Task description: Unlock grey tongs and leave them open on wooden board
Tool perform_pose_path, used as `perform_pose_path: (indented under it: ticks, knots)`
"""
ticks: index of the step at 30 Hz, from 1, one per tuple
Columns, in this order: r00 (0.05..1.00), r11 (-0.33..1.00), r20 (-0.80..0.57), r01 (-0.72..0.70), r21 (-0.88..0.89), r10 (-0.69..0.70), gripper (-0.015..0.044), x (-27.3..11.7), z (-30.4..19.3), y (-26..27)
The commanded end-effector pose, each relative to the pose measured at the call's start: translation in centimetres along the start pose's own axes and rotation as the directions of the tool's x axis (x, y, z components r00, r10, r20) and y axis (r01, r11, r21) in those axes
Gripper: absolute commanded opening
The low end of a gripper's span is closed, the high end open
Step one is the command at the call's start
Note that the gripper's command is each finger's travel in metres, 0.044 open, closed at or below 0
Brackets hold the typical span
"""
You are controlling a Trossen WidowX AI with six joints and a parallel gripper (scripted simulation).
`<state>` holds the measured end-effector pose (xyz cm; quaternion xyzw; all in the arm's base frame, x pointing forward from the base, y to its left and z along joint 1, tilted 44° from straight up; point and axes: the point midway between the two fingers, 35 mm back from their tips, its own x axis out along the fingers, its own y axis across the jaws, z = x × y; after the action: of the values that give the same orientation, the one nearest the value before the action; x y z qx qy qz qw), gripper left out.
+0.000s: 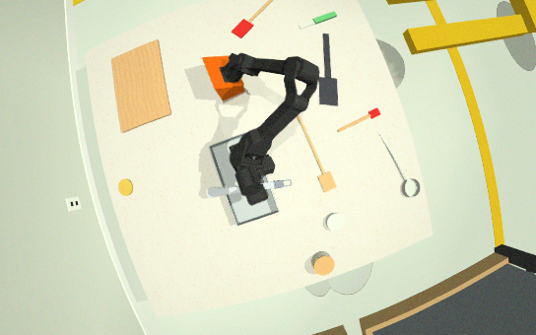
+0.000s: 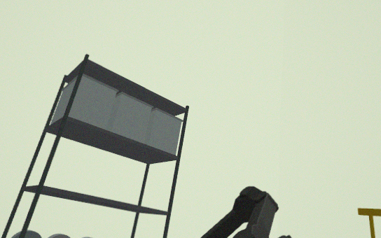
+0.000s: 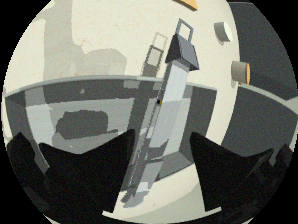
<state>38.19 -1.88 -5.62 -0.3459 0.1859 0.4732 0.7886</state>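
Observation:
The grey tongs [image 1: 282, 183] [image 3: 172, 90] lie across the roasting tin [image 1: 257, 218] [image 3: 206, 107], reaching past both long sides. Their legs look closed together. The dark hinge block and wire loop are at the top in the wrist view; the pale tips are at the left in the top view. My gripper [image 3: 164, 135] is open and empty, pointing down over the tin. The tongs run between and beyond its fingertips in the wrist view, nearer the left finger at the lower part. The arm hides the tongs' middle in the top view. The wooden board [image 1: 140, 86] is bare.
An orange block [image 1: 213, 69] stands at the arm's base. A wooden spatula [image 1: 327, 181], a white cylinder [image 1: 335, 222] and a tan-topped cylinder [image 1: 323, 265] are right of the tin. A yellow disc [image 1: 125, 187] lies left. A dark spatula [image 1: 328, 92] and a ring-ended tool [image 1: 410, 195] lie farther right.

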Motion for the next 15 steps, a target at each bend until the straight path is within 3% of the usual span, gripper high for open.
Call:
perform_pose_path:
  ticks: [1, 15]
  knots:
    - [1.0, 1.0, -0.002, -0.002, 0.0, 0.002, 0.026, 0.7, 0.0, -0.1]
    - [1.0, 1.0, 0.001, 0.0, 0.001, 0.0, 0.026, 3.0, 0.1, 0.0]
